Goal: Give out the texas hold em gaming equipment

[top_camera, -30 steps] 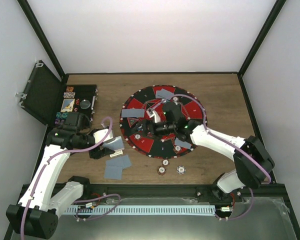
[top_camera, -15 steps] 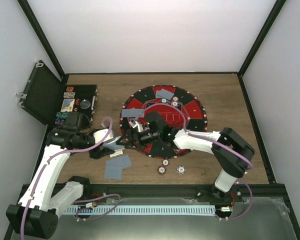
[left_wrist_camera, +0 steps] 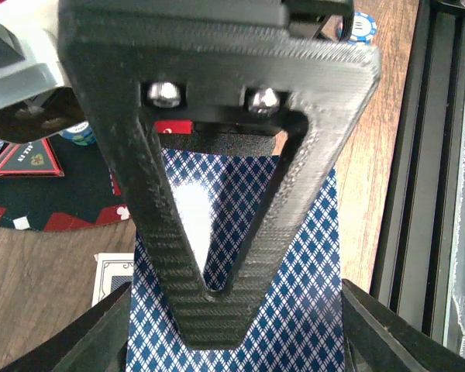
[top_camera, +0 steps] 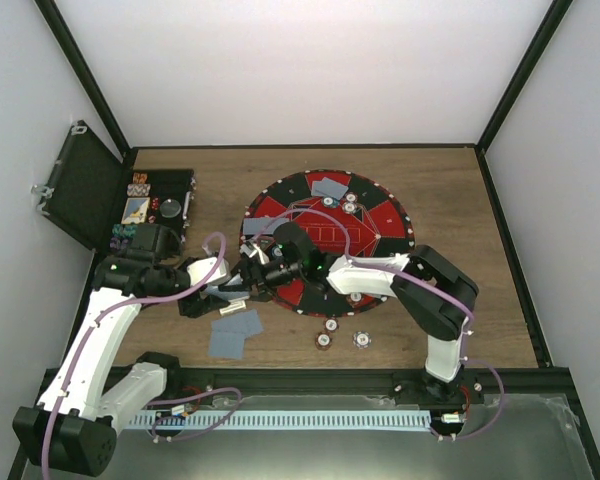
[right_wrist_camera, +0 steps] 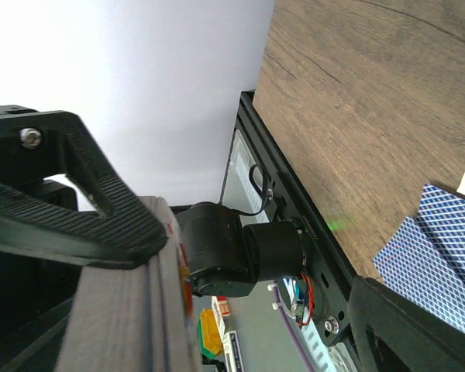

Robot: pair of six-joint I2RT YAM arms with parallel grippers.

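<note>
Near edge: a few loose cards [top_camera: 235,332] lie flat on the table [top_camera: 460,200], w/ three chips [top_camera: 323,341] just to their right. A bit farther in, the left gripper [top_camera: 223,290] is clamped on a deck of cards w/ blue-and-white checks on its back, over the wood by the left rim of the mat [top_camera: 280,195]. The right gripper [top_camera: 248,275] reaches in from the right & sits right beside it. Its jaws are apart. More cards [top_camera: 330,187] lie on the mat. Far left: black case [top_camera: 80,190], lid up.
</note>
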